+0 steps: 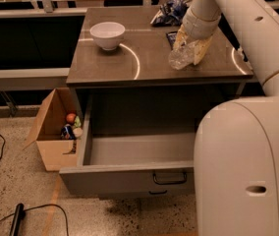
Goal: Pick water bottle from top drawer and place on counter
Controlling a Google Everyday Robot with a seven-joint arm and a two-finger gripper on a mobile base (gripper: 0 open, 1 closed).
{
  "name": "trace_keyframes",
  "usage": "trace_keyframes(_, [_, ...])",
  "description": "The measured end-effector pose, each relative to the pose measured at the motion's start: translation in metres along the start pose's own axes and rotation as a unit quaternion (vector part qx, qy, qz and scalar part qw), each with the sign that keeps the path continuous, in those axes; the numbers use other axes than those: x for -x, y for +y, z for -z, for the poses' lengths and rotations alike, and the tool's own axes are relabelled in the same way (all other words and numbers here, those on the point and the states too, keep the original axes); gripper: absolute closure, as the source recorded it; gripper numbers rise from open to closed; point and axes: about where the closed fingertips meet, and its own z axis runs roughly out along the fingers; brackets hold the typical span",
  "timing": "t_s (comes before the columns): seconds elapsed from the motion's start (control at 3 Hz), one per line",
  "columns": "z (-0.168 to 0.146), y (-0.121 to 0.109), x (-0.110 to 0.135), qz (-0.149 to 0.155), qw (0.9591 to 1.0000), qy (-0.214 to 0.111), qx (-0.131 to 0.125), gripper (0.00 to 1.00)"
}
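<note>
The water bottle [178, 59], clear and crinkled, is tilted over the right part of the counter [144, 63], its lower end at or just above the surface. My gripper [190, 47] comes down from the upper right and is opening at the bottle, with its tan fingers [202, 48] around the bottle's upper part. The top drawer [129, 173] is pulled open below the counter. Its inside shows nothing in it, and its dark loop handle [169, 178] is on the front panel.
A white bowl [107, 35] stands at the counter's back left and a blue bag [170, 10] at the back. An open cardboard box [51, 132] with small items sits on the floor to the left. My pale arm housing [247, 166] fills the right foreground. A cable [16, 218] lies on the floor.
</note>
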Motion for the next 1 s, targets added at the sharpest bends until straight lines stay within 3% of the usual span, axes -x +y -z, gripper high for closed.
trace_keyframes(0.33, [0.002,-0.003,-0.006,0.001,1.0,0.005,0.002,0.0])
trace_keyframes(0.67, [0.01,0.002,-0.018,-0.002,0.9997,0.023,0.01,0.0])
trace_keyframes(1.0, [0.028,0.023,-0.037,-0.011,0.9979,0.057,0.029,0.0])
